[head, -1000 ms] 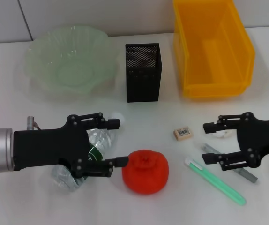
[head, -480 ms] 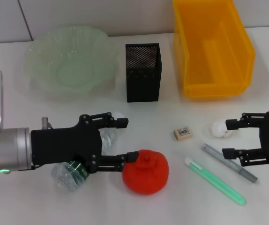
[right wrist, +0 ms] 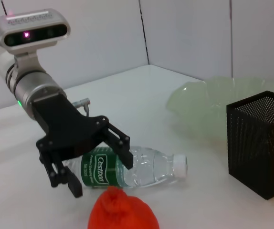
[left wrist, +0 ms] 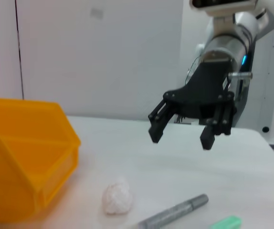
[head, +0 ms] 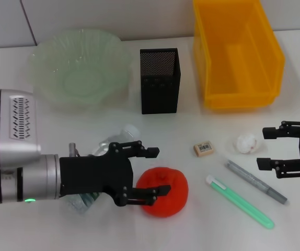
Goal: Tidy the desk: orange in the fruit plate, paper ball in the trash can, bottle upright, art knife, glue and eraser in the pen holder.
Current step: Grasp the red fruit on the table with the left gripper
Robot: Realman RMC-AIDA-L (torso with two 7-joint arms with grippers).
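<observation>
Left gripper (head: pixel 157 171), wide open, hovers above the orange's (head: pixel 165 194) left side, apparently not touching.

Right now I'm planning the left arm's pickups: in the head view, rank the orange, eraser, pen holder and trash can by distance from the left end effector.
1. Orange, beside the left end effector.
2. Eraser, toward the robot's right.
3. Pen holder, farther back, centre.
4. Trash can, far back right.
</observation>
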